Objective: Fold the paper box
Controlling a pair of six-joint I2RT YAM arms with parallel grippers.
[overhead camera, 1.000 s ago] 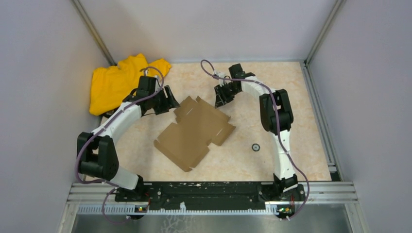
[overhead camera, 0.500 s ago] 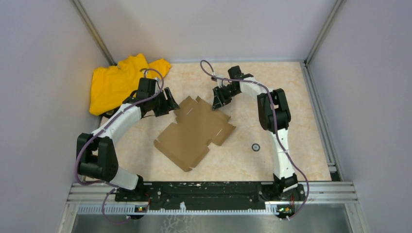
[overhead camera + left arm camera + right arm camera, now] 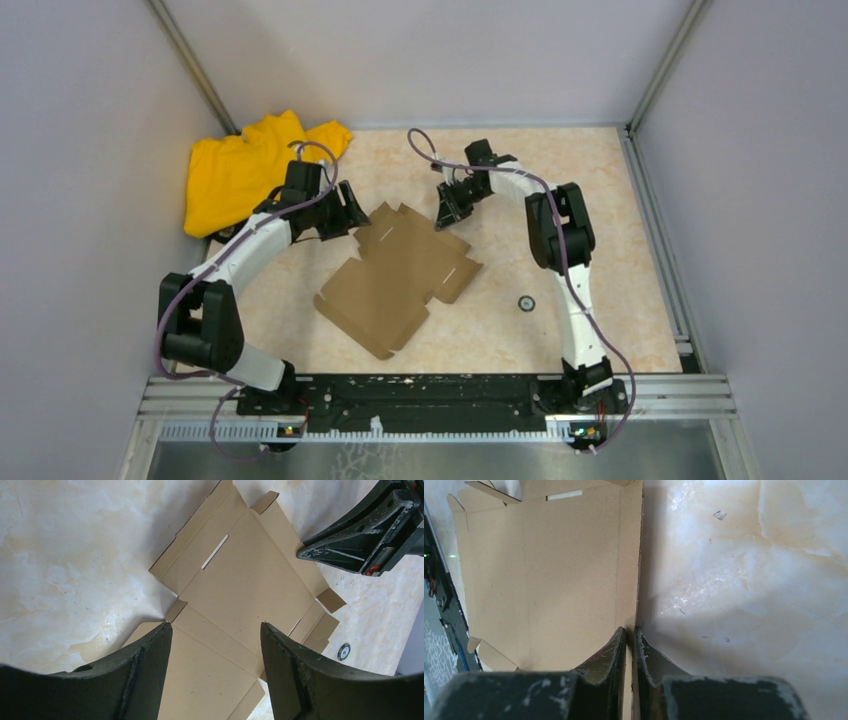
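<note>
Paper box (image 3: 400,275), diagonal toward far right; right gripper (image 3: 630,630) seemingly clenched on it, left gripper (image 3: 216,626) released.

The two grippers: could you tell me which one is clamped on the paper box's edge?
The right gripper: it pinches an edge of the paper box, whereas the left gripper hangs open above it.

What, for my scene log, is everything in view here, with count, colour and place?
paper box: one, brown, lying flat and unfolded at mid-table.
yellow garment: one, yellow, crumpled at the far left corner.
small round part: one, black, on the table to the right of the box.
table: one, beige marbled, under everything.
left gripper: one, black, open, over the box's left part.
right gripper: one, black, shut on the box's far edge.
</note>
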